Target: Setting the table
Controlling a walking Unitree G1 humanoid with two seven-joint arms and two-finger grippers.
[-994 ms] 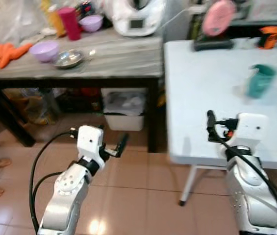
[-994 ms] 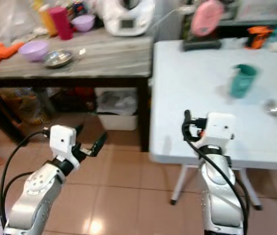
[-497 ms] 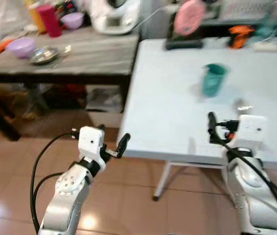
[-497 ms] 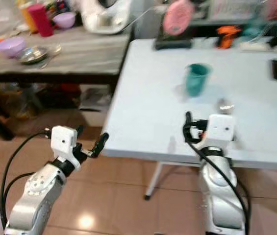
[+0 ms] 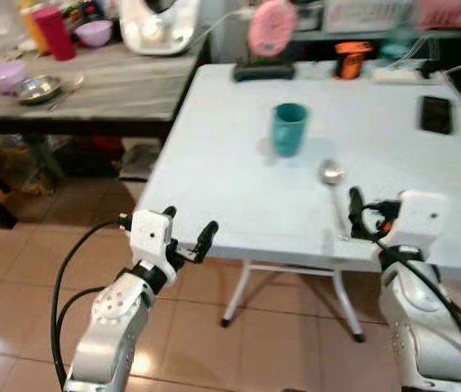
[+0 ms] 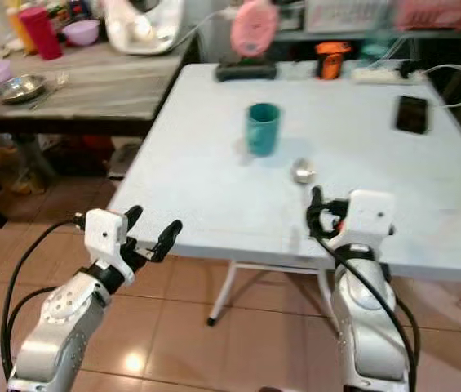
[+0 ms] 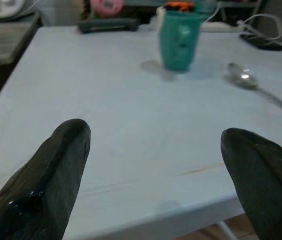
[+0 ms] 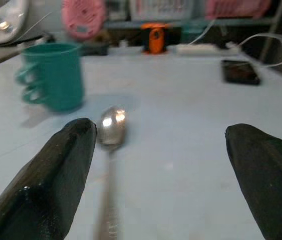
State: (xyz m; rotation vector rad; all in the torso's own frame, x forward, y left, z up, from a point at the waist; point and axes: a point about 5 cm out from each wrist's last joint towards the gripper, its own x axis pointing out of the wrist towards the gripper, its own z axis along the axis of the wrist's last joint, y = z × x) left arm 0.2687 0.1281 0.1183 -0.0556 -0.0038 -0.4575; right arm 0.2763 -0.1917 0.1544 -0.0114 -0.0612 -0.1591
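Approach step, nothing held: left gripper (image 5: 188, 237) and right gripper (image 8: 160, 170) both spread wide at near edge of white table (image 5: 214, 163), teal cup (image 5: 289, 128) mid-table w/ spoon (image 5: 333, 181) beside; next likely right closing on spoon handle.

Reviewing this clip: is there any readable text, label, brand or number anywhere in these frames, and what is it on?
No text can be read in these frames.
White appliance on the wooden side table: its front panel is too blurred to read.
Pink object at the far edge of the white table: any marking is blurred.
Teal cup, spoon and black phone: no markings visible.
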